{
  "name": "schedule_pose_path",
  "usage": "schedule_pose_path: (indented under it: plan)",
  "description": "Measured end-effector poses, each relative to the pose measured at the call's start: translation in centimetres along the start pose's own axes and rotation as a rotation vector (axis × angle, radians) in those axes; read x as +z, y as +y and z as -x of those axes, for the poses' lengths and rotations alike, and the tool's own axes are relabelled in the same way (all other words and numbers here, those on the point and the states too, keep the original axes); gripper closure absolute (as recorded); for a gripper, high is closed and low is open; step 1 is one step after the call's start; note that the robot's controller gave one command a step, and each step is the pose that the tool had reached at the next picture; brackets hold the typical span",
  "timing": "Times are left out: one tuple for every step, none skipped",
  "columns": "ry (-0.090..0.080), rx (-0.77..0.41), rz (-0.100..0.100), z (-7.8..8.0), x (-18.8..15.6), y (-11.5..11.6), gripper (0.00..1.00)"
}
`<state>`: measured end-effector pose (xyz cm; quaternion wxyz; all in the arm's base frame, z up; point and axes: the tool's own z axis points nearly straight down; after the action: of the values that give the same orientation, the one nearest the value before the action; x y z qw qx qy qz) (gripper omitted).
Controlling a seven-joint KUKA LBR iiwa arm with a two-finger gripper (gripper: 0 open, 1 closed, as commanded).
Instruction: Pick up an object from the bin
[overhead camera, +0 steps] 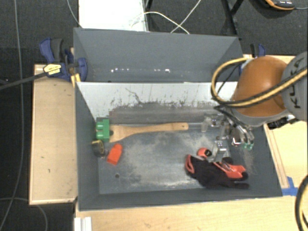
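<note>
One camera, mounted high above the grey metal bin [154,52] and set off toward its near edge, looks down and slightly forward. The far wall shows broad and the near wall is foreshortened. All four bin corners fall within the frame, with a margin of surroundings beyond each edge. The arm [257,88] enters over the bin's right edge, nearer the lens than the bin floor.

Scuffed matt metal bin [144,177], smooth wooden spatula [149,128], black-and-red cloth glove [214,173]
</note>
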<state>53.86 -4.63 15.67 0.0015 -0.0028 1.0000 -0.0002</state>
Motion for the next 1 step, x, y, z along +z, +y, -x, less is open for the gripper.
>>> schedule_pose_path:
  plan:
    - [0.0, 0.0, 0.0, 0.0, 0.0, 0.0, 0.0]
